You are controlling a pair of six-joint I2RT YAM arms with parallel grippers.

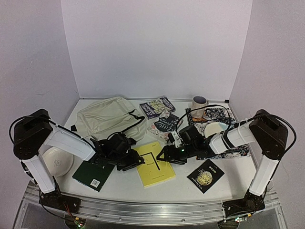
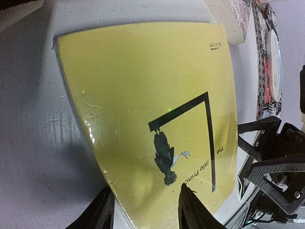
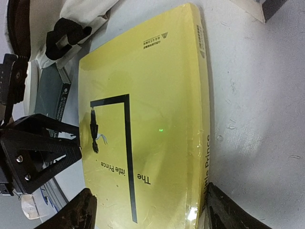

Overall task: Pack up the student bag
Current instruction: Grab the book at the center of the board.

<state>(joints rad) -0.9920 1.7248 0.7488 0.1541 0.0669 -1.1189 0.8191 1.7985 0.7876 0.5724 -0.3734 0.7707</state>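
Note:
The student bag (image 1: 107, 119), a cream fabric backpack with black zips, lies at the back left; its cloth and a black strap end (image 3: 69, 31) show in the right wrist view. A yellow book (image 1: 153, 164) lies flat in front, between both grippers. My left gripper (image 1: 136, 162) is at the book's left edge, open. One of its fingers (image 2: 97, 212) is on the table beside the edge, the other over the cover (image 2: 143, 95). My right gripper (image 1: 167, 156) stands open across the book's (image 3: 157, 105) spine side, one finger (image 3: 228, 212) on the table beside the spine.
A dark green book (image 1: 94, 174) and a white plate (image 1: 56, 161) lie at the front left. A black book with a gold disc (image 1: 206, 174) is front right. Behind are two patterned books (image 1: 156, 107), a mug (image 1: 199, 102) and a patterned mat (image 1: 236, 151) with a white dish.

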